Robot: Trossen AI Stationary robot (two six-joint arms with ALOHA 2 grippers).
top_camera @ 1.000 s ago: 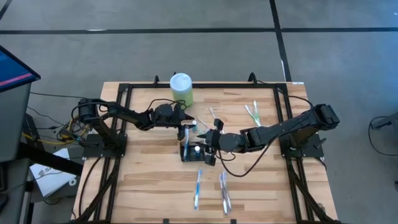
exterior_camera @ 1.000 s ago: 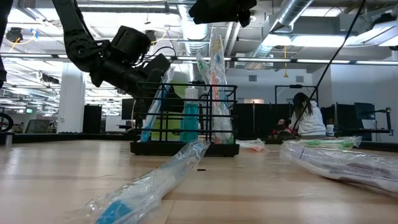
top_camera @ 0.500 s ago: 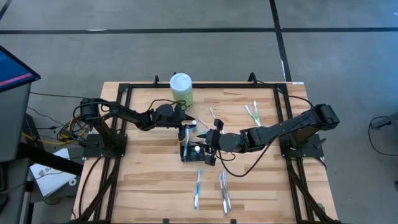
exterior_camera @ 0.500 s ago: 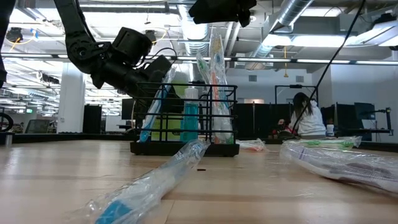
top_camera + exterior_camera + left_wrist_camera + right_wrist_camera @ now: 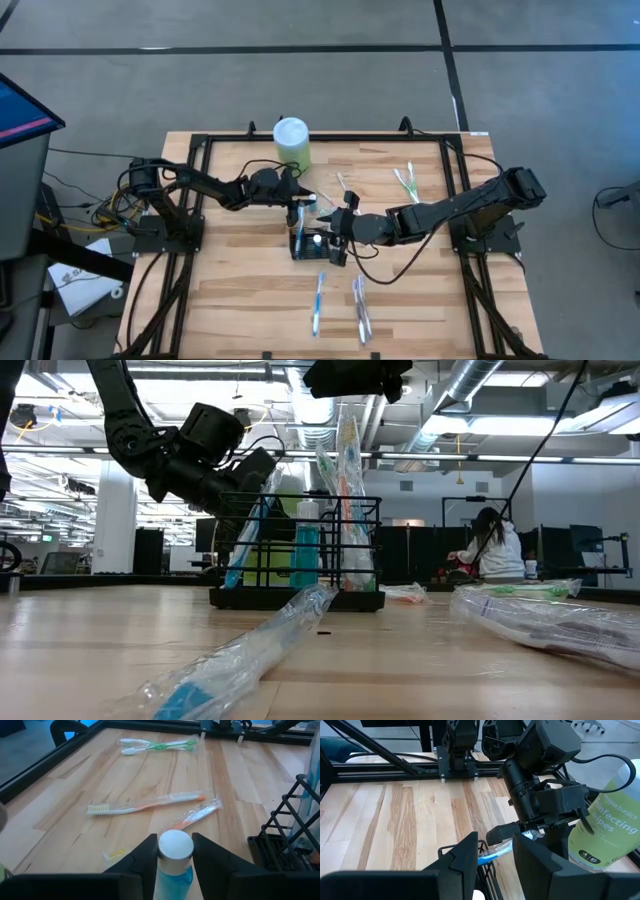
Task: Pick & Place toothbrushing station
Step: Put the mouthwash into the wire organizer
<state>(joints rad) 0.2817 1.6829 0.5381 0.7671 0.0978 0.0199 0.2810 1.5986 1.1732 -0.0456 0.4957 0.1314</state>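
The toothbrushing station is a black wire caddy (image 5: 318, 245) at the table's middle, resting on its base. Wrapped toothbrushes stand upright in it (image 5: 345, 490). My left gripper (image 5: 300, 205) is just beyond the caddy's far left corner, shut on a small blue bottle with a white cap (image 5: 174, 870). In the low view another bottle, standing in the caddy (image 5: 305, 555), shows through the caddy's wires (image 5: 365, 545). My right gripper (image 5: 335, 228) hangs open above the caddy (image 5: 462, 852), over the brush tops (image 5: 355, 378). My left gripper pinches the blue bottle at its white cap (image 5: 175, 845), one finger on each side. The fingers slant down from the table's left side. The bottle stands about upright. The caddy's base hides its lower end, so I cannot tell whether it rests on the table.
A pale green wipes bottle with a white cap (image 5: 291, 140) stands at the far edge behind the left gripper. Wrapped toothbrushes lie near the front (image 5: 318, 300) (image 5: 360, 305), at the far right (image 5: 405, 182) and beyond the bottle (image 5: 145, 805). A person sits in the room behind (image 5: 492, 545).
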